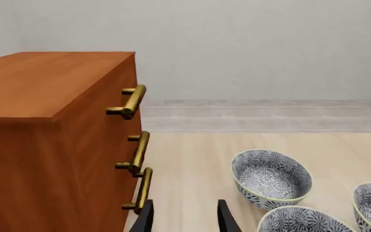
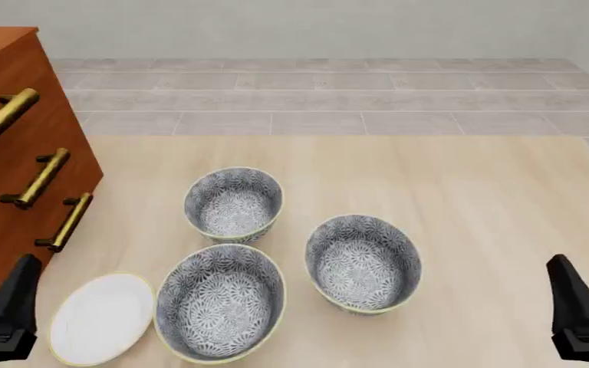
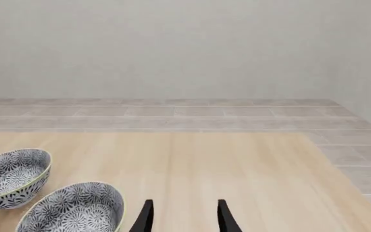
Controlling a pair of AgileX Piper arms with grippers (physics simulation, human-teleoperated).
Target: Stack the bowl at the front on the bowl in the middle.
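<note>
The bowl at the front (image 2: 220, 302) sat near the counter's near edge, left of centre, upright with its mouth facing up; being round, it had no long axis to speak of. It was deep, with a dense grey-and-white floral pattern inside and out and a thin cream-yellow rim. In the left wrist view only the top of it (image 1: 299, 220) showed, the rest cut off by the frame.

The bowl in the middle (image 2: 363, 263) stood just beside it toward the counter's right side, patterned alike and also upright; whether the two rims touched could not be made out. A third bowl (image 2: 233, 205) stood farther back, close to both.

A flat plain white plate (image 2: 102, 318) lay just beside the front bowl, toward the counter's near left corner.

A wooden drawer cabinet (image 2: 8, 153) with brass bar handles (image 2: 45, 179) stood at the left edge, partly cut off.

The pale wood-grain counter (image 2: 478, 199) carried everything.

The left claw (image 1: 184, 217) and the right claw (image 3: 183, 216) each hung released, jaws apart and holding nothing, only the dark fingertips visible.
</note>
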